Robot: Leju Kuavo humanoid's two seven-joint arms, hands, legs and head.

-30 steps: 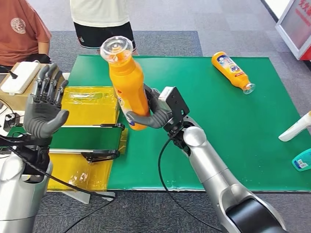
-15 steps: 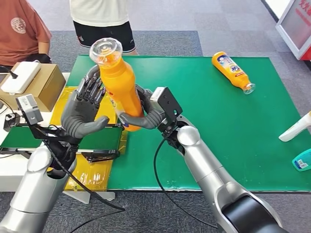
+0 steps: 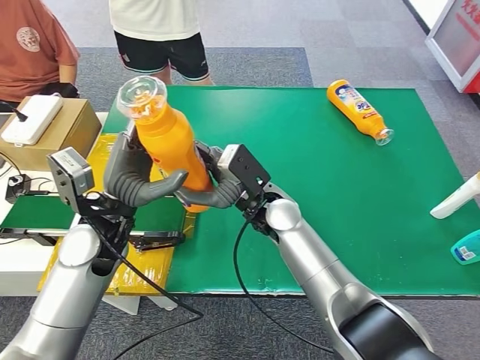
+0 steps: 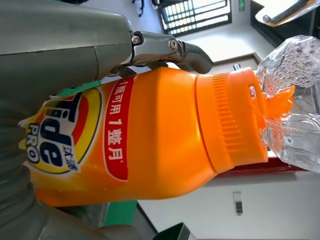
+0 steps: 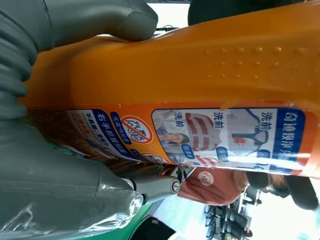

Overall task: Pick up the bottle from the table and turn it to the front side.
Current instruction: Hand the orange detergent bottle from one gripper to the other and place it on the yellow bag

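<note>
An orange detergent bottle (image 3: 167, 141) with a clear cap is held in the air above the left part of the green mat, tilted with its cap up and to the left. My right hand (image 3: 211, 187) grips its lower body from the right. My left hand (image 3: 131, 174) reaches open around the bottle's middle from the left, thumb across the front. In the left wrist view the bottle (image 4: 151, 135) shows its front label against my left hand (image 4: 49, 55). The bottle (image 5: 181, 85) turns its back label toward my right hand (image 5: 45, 170) in the right wrist view.
A second orange bottle (image 3: 358, 109) lies on the far right of the green mat (image 3: 340, 195). A white bottle (image 3: 455, 196) and a teal item (image 3: 466, 247) sit at the right edge. A green conveyor (image 3: 136, 225) and a cardboard box (image 3: 54, 131) stand left. Two people stand behind the table.
My left hand has swung in from the left and reached the bottle, still open. My right hand has carried the bottle leftward and tilted it further left.
</note>
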